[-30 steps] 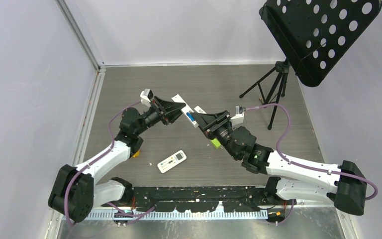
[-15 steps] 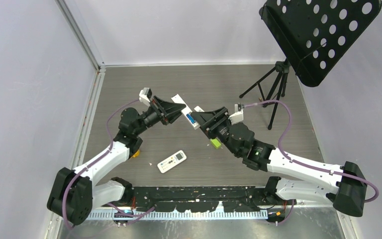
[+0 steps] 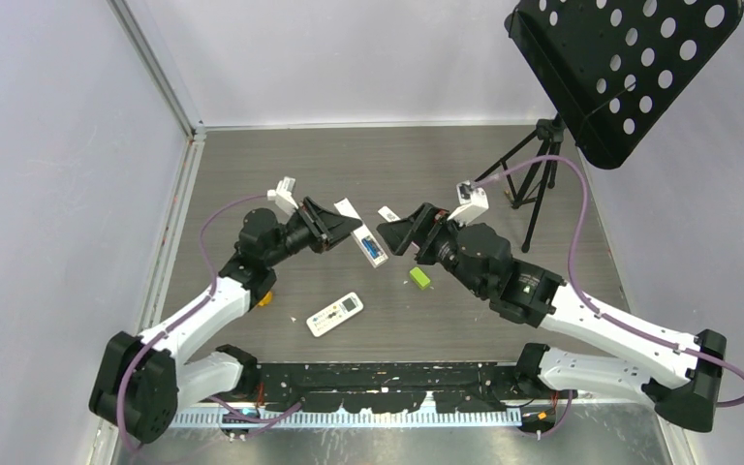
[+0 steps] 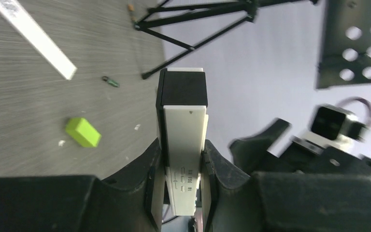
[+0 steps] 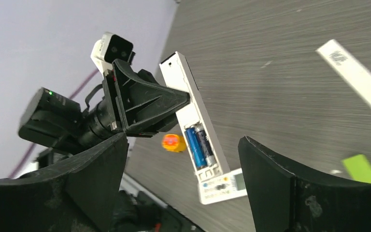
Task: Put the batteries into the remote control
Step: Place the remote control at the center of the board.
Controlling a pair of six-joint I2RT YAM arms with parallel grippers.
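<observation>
Left gripper [image 4: 181, 162] pinches the white remote control [image 5: 193, 116] across its long edges, raised off the table. Two batteries [image 5: 200, 145], one blue and one dark, lie in its open bay. Right gripper [image 3: 399, 235] is spread wide, just beside the remote. The remote is probably light, rigid and smooth, best gripped mid-body, clear of the bay.

remote control [image 3: 372, 251] in left gripper [image 3: 347, 235]
</observation>
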